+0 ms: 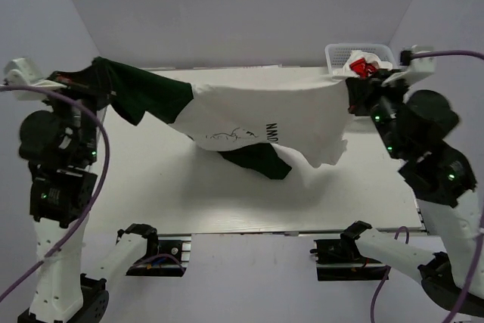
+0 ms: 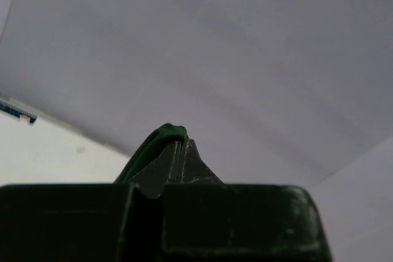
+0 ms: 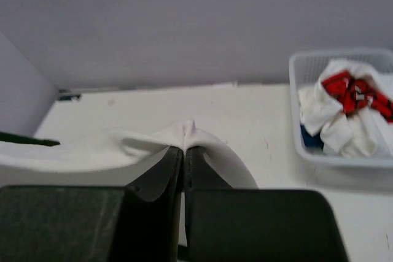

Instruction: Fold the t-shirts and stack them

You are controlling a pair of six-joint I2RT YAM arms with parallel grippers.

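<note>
A white t-shirt point(image 1: 280, 122) with dark green sleeves point(image 1: 147, 92) and a black line drawing hangs stretched above the table between both grippers. My left gripper point(image 1: 97, 79) is shut on a green fold point(image 2: 163, 134) at the shirt's left end; in the left wrist view the gripper point(image 2: 178, 146) pinches it at the tips. At the right end, my right gripper point(image 1: 352, 97) is shut on a white pinch of cloth point(image 3: 187, 128), which bulges above the gripper point(image 3: 184, 149). One green part point(image 1: 261, 160) droops toward the table.
A white mesh basket point(image 1: 334, 54) stands at the table's far right corner, with its rim point(image 3: 296, 128) close to my right gripper. It holds crumpled t-shirts: a white one with red print point(image 3: 351, 89), plain white cloth and a bit of blue point(image 3: 310, 139). The white table point(image 1: 227, 202) lies below.
</note>
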